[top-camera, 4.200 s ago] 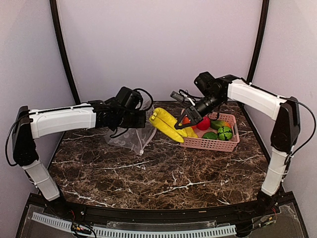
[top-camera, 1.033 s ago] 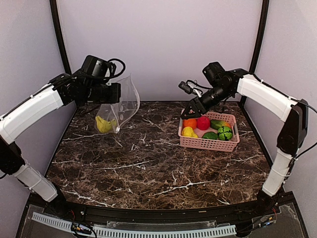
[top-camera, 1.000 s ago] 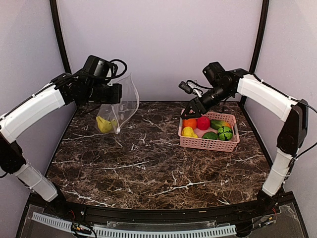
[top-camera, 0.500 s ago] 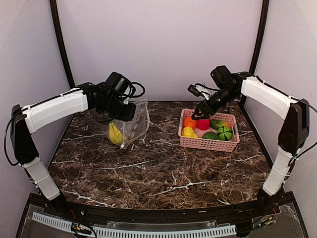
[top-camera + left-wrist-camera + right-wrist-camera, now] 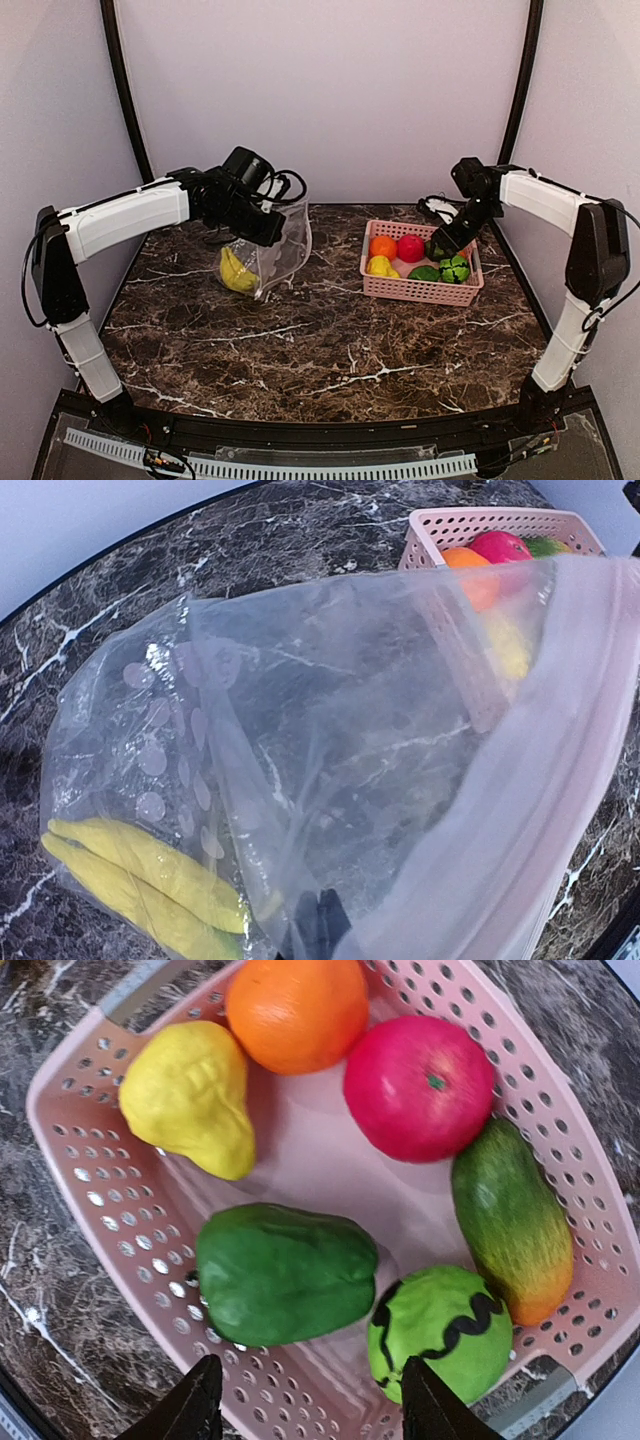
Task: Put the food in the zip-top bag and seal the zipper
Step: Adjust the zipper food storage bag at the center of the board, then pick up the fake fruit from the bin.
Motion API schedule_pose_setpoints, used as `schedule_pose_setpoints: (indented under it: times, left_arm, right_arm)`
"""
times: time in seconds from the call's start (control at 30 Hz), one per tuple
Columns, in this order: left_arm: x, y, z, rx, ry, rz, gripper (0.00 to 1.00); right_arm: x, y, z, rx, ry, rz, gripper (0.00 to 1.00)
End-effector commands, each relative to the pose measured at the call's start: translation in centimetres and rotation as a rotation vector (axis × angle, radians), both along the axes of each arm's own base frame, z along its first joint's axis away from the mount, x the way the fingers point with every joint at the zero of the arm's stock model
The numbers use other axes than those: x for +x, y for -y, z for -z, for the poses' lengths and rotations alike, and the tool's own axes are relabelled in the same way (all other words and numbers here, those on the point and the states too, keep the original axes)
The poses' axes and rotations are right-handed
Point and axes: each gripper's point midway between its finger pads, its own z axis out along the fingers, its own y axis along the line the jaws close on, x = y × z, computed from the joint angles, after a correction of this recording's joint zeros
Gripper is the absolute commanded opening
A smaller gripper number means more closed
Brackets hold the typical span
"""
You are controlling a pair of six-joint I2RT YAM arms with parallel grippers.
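Hanging from the left gripper (image 5: 268,222), which is clamped on its mouth edge, the zip-top bag (image 5: 288,245) is seen in the top view low over the table (image 5: 330,350). Whether its bottom touches cannot be told. The banana (image 5: 235,270) lies in its lower corner, and the right gripper (image 5: 445,242) is poised over the right end of the basket (image 5: 420,292).

In the left wrist view the film is shown thin, creased and sagging. It is judged floppy and slippery, so hold is best kept on the firmer zipper (image 5: 540,780).

In the right wrist view the jaws are spread wide with nothing between them, above the green pepper (image 5: 280,1275) and the round green piece (image 5: 445,1330). These are judged light, hard and smooth, and best pinched across the narrow middle.

Against the earliest frame, the banana has been moved from the right gripper into the bag. The bag, held high a second ago, has been lowered, and the right gripper has been shifted from the orange (image 5: 295,1010) side rightward
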Motion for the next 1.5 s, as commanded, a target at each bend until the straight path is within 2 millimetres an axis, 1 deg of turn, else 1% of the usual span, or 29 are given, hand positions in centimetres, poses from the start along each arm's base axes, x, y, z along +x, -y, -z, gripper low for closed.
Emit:
schedule_pose_setpoints:
  times: [0.0, 0.03, 0.07, 0.1, 0.13, 0.17, 0.2, 0.23, 0.27, 0.3, 0.33, 0.37, 0.43, 0.6, 0.8, 1.0, 1.07, 1.17, 1.2, 1.33, 1.47]
  left_arm:
    - [-0.3, 1.3, -0.9, -0.023, 0.06, 0.124, 0.01]
    - [-0.7, 1.5, 0.0, -0.028, 0.047, 0.148, 0.01]
    - [-0.5, 1.8, -0.6, -0.054, 0.076, 0.15, 0.01]
    - [-0.9, 1.6, 0.5, -0.059, 0.051, 0.148, 0.01]
    - [-1.2, 1.5, 1.0, -0.072, 0.049, 0.148, 0.01]
    - [-1.7, 1.6, 0.7, -0.097, 0.047, 0.158, 0.01]
    - [-2.0, 1.4, 1.4, -0.098, 0.036, 0.16, 0.01]
    - [-2.3, 1.4, 0.9, -0.112, 0.045, 0.165, 0.01]
    - [-2.6, 1.2, 1.2, -0.111, 0.04, 0.164, 0.01]
    - [-2.6, 1.1, 0.6, -0.126, 0.056, 0.158, 0.01]
    - [-2.7, 1.0, 0.5, -0.133, 0.056, 0.15, 0.01]
    - [-2.7, 1.0, 0.0, -0.143, 0.067, 0.149, 0.01]
    - [-2.9, 0.9, -0.4, -0.152, 0.073, 0.149, 0.01]
    - [-2.8, 0.5, -0.7, -0.148, 0.08, 0.129, 0.01]
    - [-2.8, 0.4, -0.8, -0.146, 0.083, 0.124, 0.01]
    - [-2.8, 0.4, -0.8, -0.145, 0.085, 0.123, 0.01]
    - [-2.8, 0.3, -0.8, -0.144, 0.086, 0.12, 0.01]
    - [-2.8, 0.4, -0.8, -0.144, 0.086, 0.121, 0.01]
    - [-2.8, 0.4, -0.8, -0.145, 0.086, 0.121, 0.01]
    - [-2.6, 0.4, -0.3, -0.142, 0.076, 0.114, 0.01]
    - [-2.5, 0.8, 0.4, -0.149, 0.059, 0.115, 0.01]
  right_arm:
    - [1.6, 3.9, 0.8, -0.128, 0.057, 0.061, 0.65]
    - [2.1, 4.7, 0.9, -0.152, 0.071, 0.078, 0.68]
    - [2.3, 5.2, 1.0, -0.159, 0.078, 0.082, 0.7]
    - [2.5, 5.5, 1.0, -0.153, 0.08, 0.082, 0.7]
    - [2.6, 5.7, 1.0, -0.147, 0.082, 0.078, 0.71]
    - [2.7, 5.9, 1.0, -0.149, 0.086, 0.077, 0.71]
    - [2.7, 6.2, 1.1, -0.158, 0.085, 0.075, 0.71]
    - [2.6, 6.5, 1.5, -0.17, 0.078, 0.072, 0.71]
    - [2.4, 6.6, 1.8, -0.176, 0.068, 0.065, 0.71]
    - [2.1, 6.7, 2.2, -0.179, 0.051, 0.057, 0.72]
    - [1.8, 6.7, 2.7, -0.182, 0.031, 0.049, 0.72]
    - [1.7, 6.7, 3.2, -0.187, 0.011, 0.049, 0.72]
    - [1.6, 6.9, 4.0, -0.204, -0.019, 0.056, 0.75]
    - [2.1, 7.1, 5.0, -0.221, -0.043, 0.072, 0.8]
    - [3.0, 7.5, 6.2, -0.251, -0.061, 0.086, 0.81]
    - [2.9, 7.5, 7.4, -0.255, -0.103, 0.092, 0.82]
    - [2.9, 7.4, 7.2, -0.25, -0.106, 0.095, 0.78]
    - [2.8, 7.2, 5.9, -0.233, -0.1, 0.104, 0.7]
    - [2.8, 7.2, 5.3, -0.231, -0.093, 0.111, 0.67]
    - [3.0, 7.1, 2.7, -0.212, -0.044, 0.133, 0.62]
    - [2.4, 5.8, -0.5, -0.137, 0.001, 0.114, 0.59]
